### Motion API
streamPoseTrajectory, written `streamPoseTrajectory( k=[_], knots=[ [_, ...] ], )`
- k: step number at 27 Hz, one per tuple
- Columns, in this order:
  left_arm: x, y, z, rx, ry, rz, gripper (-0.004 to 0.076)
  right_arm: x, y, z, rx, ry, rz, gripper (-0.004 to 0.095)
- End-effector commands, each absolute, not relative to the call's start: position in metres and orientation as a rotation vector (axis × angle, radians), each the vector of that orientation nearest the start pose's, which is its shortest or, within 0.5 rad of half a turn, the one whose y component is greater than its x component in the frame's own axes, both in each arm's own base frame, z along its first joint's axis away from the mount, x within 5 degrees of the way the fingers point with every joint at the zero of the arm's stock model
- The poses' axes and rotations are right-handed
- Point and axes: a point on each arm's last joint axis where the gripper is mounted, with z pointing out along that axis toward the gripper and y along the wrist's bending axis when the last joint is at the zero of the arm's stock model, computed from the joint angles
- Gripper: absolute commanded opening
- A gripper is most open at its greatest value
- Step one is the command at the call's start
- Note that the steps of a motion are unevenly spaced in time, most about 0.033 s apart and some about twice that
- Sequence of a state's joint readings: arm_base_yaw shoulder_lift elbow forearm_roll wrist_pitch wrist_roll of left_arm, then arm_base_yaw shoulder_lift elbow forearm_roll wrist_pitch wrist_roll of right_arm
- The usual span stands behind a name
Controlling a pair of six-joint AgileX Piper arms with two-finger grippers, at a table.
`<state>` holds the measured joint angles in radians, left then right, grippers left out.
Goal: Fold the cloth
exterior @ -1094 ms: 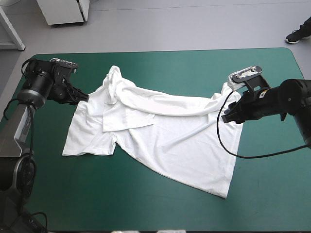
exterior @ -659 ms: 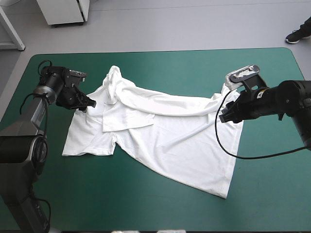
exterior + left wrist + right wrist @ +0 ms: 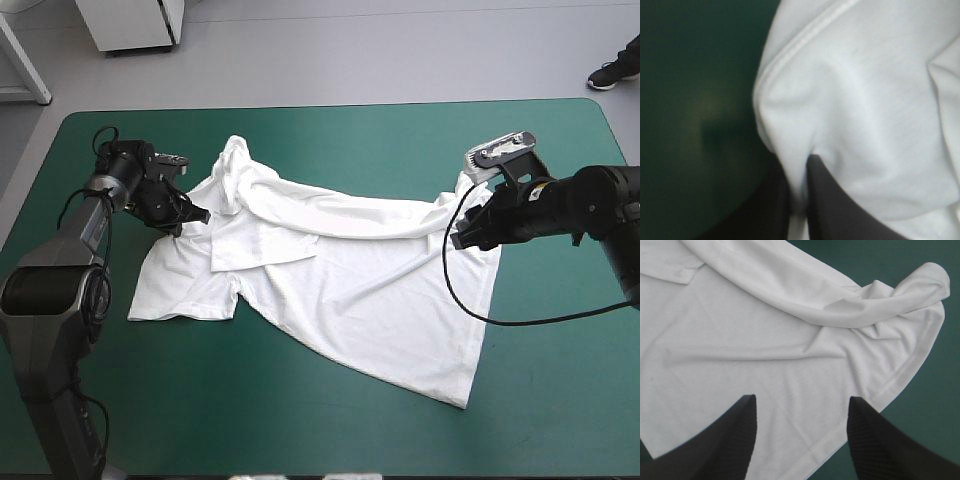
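The white T-shirt (image 3: 340,280) lies spread and rumpled across the middle of the table, with a bunched fold running along its far side. My left gripper (image 3: 190,215) sits at the shirt's far left edge. In the left wrist view its black fingers (image 3: 827,200) are all but shut, with a hemmed fold of the T-shirt (image 3: 865,100) pinched between them. My right gripper (image 3: 462,240) hovers at the shirt's right edge. In the right wrist view it (image 3: 801,407) stands open above the flat T-shirt (image 3: 765,340), holding nothing.
The teal-green cover (image 3: 300,430) shows on every side of the shirt, widest along the near edge and at the right end. A crumpled peak of cloth (image 3: 235,155) rises at the far side beside the left gripper.
My left gripper has moved right, onto the shirt's far left edge, and closed on the cloth. The right gripper has barely shifted and stays open.
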<state>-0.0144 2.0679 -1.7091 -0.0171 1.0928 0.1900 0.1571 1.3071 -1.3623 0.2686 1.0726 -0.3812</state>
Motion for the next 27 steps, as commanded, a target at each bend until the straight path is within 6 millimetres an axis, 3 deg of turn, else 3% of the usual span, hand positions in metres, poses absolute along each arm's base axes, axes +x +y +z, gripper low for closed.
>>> streamPoseTrajectory(
  k=[1, 5, 8, 17, 22, 27],
  knots=[
    [0.432, -0.008, 0.247, 0.259, 2.851, 0.007, -0.0009, 0.252, 0.062, 0.411, -0.566, 2.3, 0.257, 0.0509],
    [0.428, 0.009, 0.257, 0.16, 2.838, 0.122, -0.0009, 0.251, 0.063, 0.411, -0.555, 2.302, 0.267, 0.0509],
    [0.427, 0.041, 0.27, 0.049, 2.798, 0.235, -0.0009, 0.252, 0.064, 0.412, -0.546, 2.291, 0.288, 0.0509],
    [0.43, 0.114, 0.311, -0.167, 2.593, 0.443, -0.0009, 0.251, 0.069, 0.413, -0.553, 2.272, 0.316, 0.0509],
    [0.43, 0.151, 0.334, -0.266, 2.484, 0.481, -0.0009, 0.247, 0.086, 0.411, -0.654, 2.259, 0.301, 0.0509],
    [0.432, 0.168, 0.334, -0.345, 2.455, 0.417, -0.0009, 0.244, 0.104, 0.408, -0.738, 2.255, 0.326, 0.0509]
  ],
)
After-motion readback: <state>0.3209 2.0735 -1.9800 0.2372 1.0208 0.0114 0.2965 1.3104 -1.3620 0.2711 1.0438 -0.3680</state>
